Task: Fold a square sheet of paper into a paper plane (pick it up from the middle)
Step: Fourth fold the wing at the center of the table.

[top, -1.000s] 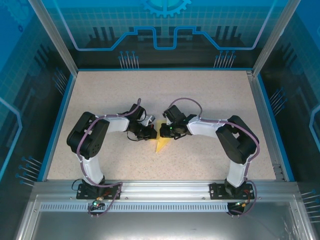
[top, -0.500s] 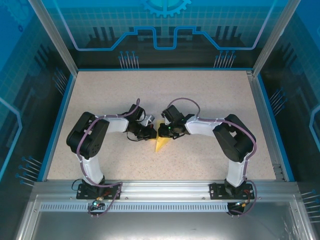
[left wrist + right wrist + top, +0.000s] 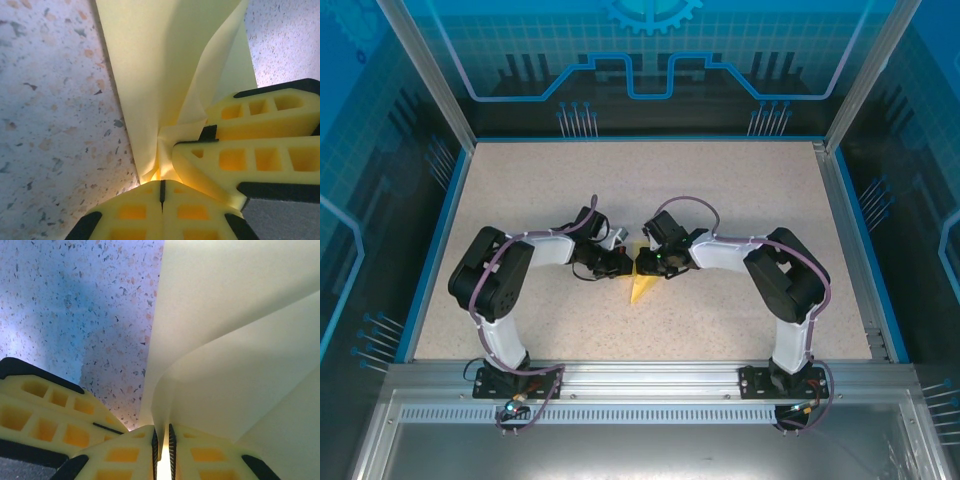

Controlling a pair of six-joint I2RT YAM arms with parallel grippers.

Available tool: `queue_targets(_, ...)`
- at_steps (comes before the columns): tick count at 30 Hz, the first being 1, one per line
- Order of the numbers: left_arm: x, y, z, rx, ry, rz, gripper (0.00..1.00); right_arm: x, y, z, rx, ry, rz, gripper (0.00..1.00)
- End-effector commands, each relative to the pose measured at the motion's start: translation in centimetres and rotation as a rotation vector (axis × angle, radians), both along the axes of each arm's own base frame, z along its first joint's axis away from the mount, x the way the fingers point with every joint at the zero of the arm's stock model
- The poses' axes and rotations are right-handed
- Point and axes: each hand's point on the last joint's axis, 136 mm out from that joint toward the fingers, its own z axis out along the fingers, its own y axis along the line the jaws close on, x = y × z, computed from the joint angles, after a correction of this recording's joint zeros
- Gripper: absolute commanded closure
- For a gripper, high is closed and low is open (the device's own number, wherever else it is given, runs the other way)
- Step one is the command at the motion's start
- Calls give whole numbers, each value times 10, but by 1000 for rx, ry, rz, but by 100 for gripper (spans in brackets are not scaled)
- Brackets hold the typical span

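1. Creased yellow sheet of paper sat mid-table, pinched between both grippers.
2. Left gripper was clamped tight on a crumpled spot. Right gripper was narrowed to a slit on the fold (grip looked light).
3. I judged two risks: opposed pulling could tear the crumple, and a slack right pinch could let the fold slip.

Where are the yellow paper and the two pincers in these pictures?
yellow paper (image 3: 641,287), top external view, its pointed lower part
left pincer (image 3: 161,189), left wrist view, seam between its fingertips
right pincer (image 3: 162,439), right wrist view, slit between its fingertips
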Motion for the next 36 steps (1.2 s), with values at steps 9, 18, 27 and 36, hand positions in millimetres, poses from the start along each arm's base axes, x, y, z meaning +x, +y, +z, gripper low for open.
queue_targets(9,-2,2,17,-29,-14,10,100,-11,5,9,11,-2,43,86)
queue_targets(18,-16,11,28,3,-45,16,80,-11,7,8,24,1,40,85)
queue_targets(27,-38,3,18,51,-81,-12,66,-14,8,8,59,18,37,86)
queue_targets(36,-41,-7,4,61,-79,-23,71,-15,7,5,94,36,25,86)
